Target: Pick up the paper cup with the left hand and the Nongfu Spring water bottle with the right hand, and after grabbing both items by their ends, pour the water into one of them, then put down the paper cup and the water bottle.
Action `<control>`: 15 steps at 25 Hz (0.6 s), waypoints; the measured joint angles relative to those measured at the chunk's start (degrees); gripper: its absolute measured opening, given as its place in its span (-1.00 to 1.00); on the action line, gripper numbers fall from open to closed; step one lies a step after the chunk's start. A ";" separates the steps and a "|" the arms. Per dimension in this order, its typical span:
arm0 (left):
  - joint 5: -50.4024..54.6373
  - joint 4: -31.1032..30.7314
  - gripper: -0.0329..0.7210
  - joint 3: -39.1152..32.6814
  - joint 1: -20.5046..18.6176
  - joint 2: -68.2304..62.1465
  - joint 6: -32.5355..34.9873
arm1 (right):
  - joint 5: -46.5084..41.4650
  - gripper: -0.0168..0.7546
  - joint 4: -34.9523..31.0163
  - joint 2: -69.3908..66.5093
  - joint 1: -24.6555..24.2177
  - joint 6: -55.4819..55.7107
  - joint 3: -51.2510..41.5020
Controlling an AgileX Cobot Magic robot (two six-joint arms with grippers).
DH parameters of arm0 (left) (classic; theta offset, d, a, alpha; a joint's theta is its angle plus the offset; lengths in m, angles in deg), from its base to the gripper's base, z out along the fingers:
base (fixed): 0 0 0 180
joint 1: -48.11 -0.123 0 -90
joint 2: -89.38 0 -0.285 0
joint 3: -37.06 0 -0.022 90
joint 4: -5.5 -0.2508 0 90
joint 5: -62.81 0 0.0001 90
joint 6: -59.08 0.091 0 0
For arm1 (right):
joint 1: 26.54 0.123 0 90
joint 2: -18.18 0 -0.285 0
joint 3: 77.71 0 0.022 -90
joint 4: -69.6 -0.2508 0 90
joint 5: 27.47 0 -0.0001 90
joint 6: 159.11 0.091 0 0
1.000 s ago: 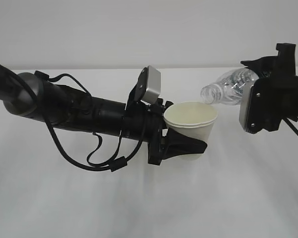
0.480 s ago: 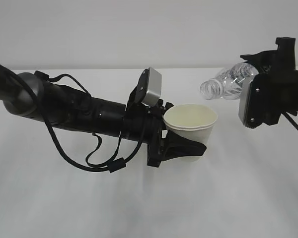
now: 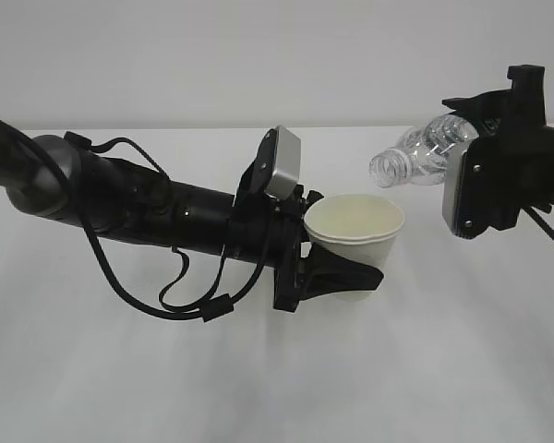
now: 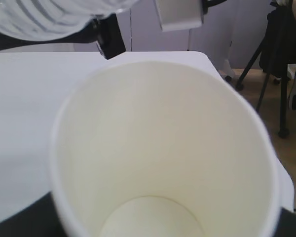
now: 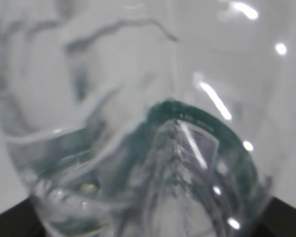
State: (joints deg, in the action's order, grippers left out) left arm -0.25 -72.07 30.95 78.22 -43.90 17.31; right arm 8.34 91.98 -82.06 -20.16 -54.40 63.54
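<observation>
Aloft, paper cup [image 3: 355, 235] gripped upright, bottle [image 3: 415, 159] tilted beside

Your colour list, operator:
- paper cup [image 3: 355, 231]: white outside, cream inside, plain, no print.
- Nongfu Spring water bottle [image 3: 415, 155]: clear ribbed plastic; a dark green tint shows through it in the right wrist view.
- left hand [image 3: 337, 272]: black, on a black arm with a light grey square module [image 3: 283, 162].
- right hand [image 3: 499, 138]: black, light grey rectangular panel [image 3: 457, 194].
- table [image 3: 258, 388]: plain white.
- wall [image 3: 212, 55]: pale grey.
</observation>
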 joint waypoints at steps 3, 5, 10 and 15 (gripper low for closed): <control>0.00 0.00 0.27 0.00 0.13 0.00 0.02 | 0.00 0.34 0.11 0.00 0.00 -0.53 0.00; 0.00 0.00 0.27 0.00 0.80 0.00 0.02 | 0.00 0.34 0.21 0.00 0.00 -0.66 0.00; 0.00 0.00 0.27 0.00 1.32 0.00 0.02 | 0.00 0.34 0.21 0.00 0.00 -0.87 0.00; 0.00 0.00 0.27 0.00 1.32 0.00 0.02 | 0.00 0.34 0.43 0.00 0.00 -1.22 0.00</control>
State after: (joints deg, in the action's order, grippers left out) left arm -0.25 -72.07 30.95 79.54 -43.90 17.33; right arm 8.34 92.41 -82.06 -20.16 -55.62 63.54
